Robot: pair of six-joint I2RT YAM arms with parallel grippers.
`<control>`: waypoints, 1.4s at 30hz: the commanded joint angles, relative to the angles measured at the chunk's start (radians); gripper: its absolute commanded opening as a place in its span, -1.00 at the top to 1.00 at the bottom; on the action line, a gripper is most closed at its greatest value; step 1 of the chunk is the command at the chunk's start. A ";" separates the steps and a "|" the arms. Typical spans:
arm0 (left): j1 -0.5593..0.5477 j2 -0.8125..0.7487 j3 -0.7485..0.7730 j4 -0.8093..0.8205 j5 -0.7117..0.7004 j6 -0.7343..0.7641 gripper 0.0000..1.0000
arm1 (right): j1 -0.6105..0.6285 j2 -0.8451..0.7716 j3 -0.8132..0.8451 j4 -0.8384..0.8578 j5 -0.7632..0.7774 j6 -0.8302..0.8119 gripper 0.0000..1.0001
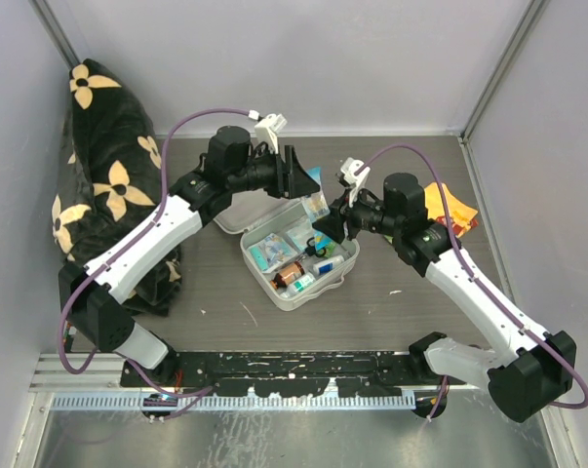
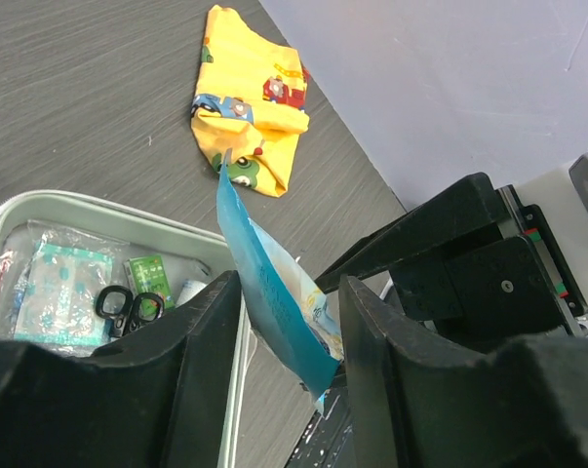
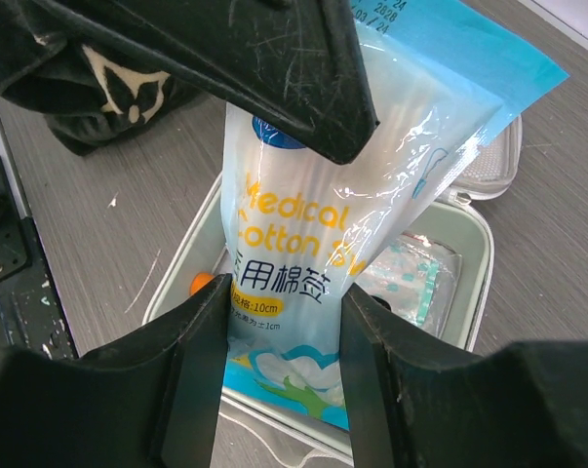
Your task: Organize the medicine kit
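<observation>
Pale grey plastic, the medicine kit (image 1: 286, 302) lies open mid-table with scissors (image 2: 128, 304) inside, and over it hangs a blue cotton-swab packet (image 3: 303, 244), blocking the tray, its top between the left gripper's closing fingers, its foot flanked by the right gripper (image 3: 284, 322), grip unclear, beyond them a yellow cloth (image 1: 450, 210) and a flowered black bag (image 1: 103, 185).

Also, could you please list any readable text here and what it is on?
"Medical Cotton", next word cut off: cotton swab packet.
"用棉签": same packet, below.
"10cm": small line under that.
Digits at its top: partly hidden.
Labels on supplies in the medicine kit: too small to read.
</observation>
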 commanded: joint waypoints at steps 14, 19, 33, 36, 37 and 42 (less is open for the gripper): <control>0.006 -0.038 -0.059 0.086 0.028 0.044 0.77 | 0.008 -0.025 0.013 0.023 0.026 -0.041 -0.20; 0.017 -0.070 -0.079 0.107 0.074 0.115 1.00 | 0.007 -0.056 0.012 -0.011 0.032 -0.092 -0.58; 0.029 -0.233 -0.156 -0.026 0.439 0.581 0.97 | -0.002 0.056 0.285 -0.439 -0.077 -0.501 -1.00; 0.028 -0.250 -0.179 -0.030 0.448 0.608 0.97 | 0.002 0.122 0.372 -0.532 -0.192 -0.536 -1.00; 0.029 -0.266 -0.182 -0.038 0.444 0.622 0.97 | 0.005 0.140 0.401 -0.553 -0.219 -0.537 -1.00; 0.027 -0.304 -0.205 -0.054 0.414 0.673 0.98 | 0.038 0.198 0.499 -0.630 -0.297 -0.559 -0.96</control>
